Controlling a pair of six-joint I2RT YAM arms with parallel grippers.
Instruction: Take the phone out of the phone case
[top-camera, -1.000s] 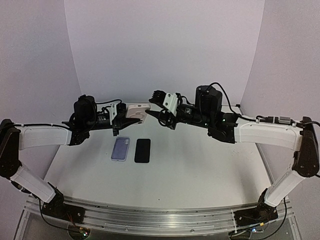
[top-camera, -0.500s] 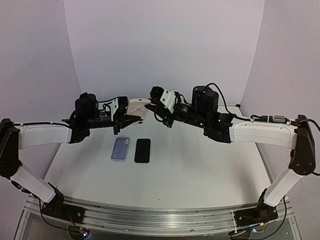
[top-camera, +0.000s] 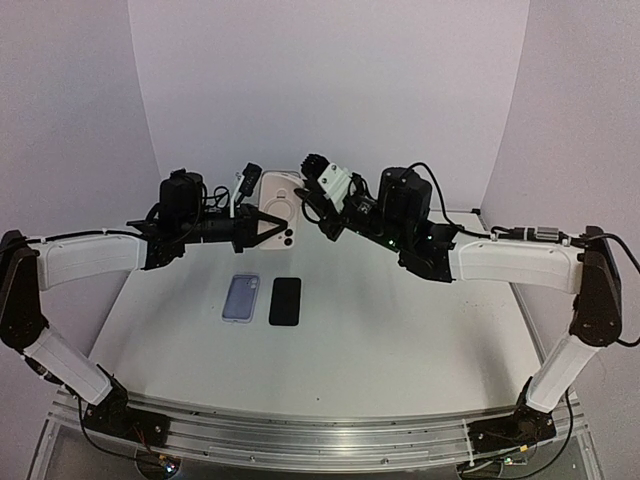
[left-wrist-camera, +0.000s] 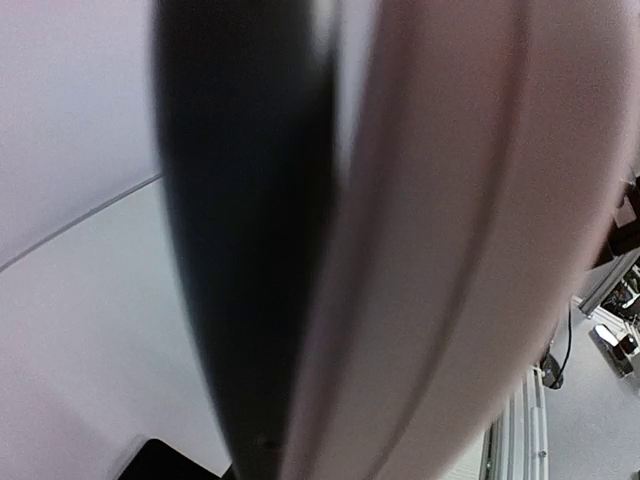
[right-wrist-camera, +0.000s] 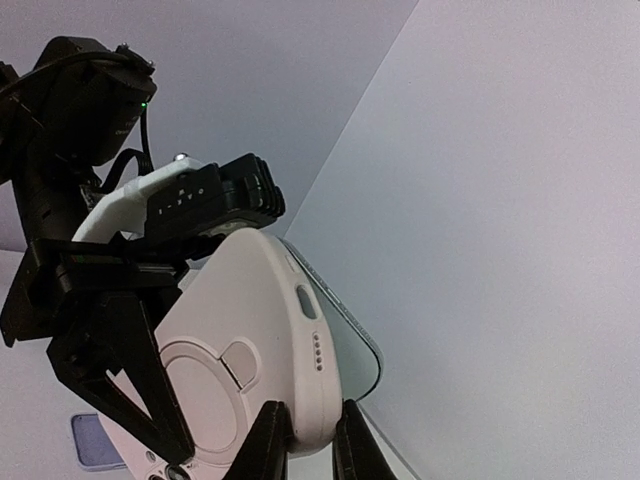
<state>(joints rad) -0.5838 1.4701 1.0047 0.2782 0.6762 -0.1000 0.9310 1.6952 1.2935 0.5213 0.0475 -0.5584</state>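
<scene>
A pale pink phone case (top-camera: 278, 203) with the phone in it is held upright in mid-air above the table's far side. My left gripper (top-camera: 256, 222) is shut on it from the left. In the left wrist view the case (left-wrist-camera: 470, 250) and the dark phone (left-wrist-camera: 240, 250) fill the frame and hide the fingers. My right gripper (top-camera: 308, 203) comes in from the right. In the right wrist view it (right-wrist-camera: 310, 430) is shut on the bottom edge of the case (right-wrist-camera: 240, 340). There the phone's corner (right-wrist-camera: 358, 350) stands slightly off the case rim.
A lilac phone case (top-camera: 240, 297) and a black phone (top-camera: 285, 300) lie side by side on the white table (top-camera: 400, 340), below the held case. Curved white walls close the back and sides.
The left arm has tipped the pink case from flat to upright. The right gripper has moved in and shut on its edge.
</scene>
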